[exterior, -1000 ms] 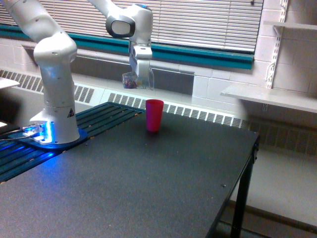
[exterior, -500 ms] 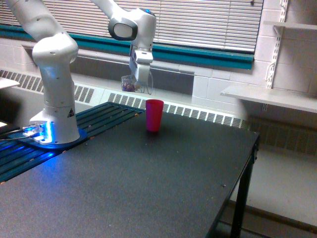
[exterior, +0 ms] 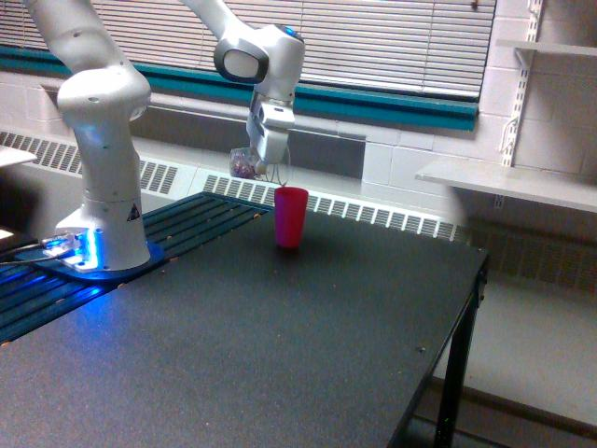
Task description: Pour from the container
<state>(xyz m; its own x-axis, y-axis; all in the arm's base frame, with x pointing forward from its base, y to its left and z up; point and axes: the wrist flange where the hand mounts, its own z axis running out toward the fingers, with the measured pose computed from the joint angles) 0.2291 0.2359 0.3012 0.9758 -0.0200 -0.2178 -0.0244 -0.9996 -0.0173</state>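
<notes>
The container [exterior: 245,162] is gripped by the downward-angled gripper [exterior: 264,163], held tilted above the table's [exterior: 280,345] far edge, beside the pink cup [exterior: 290,217].

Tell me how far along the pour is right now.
Done: the gripper is shut on the clear cup, carried just above the pink cup, slightly toward the exterior view's left. In hand: the clear cup appears tilted, reddish pieces inside. Left: no pieces are seen falling, so the pour itself looks not yet started.
</notes>
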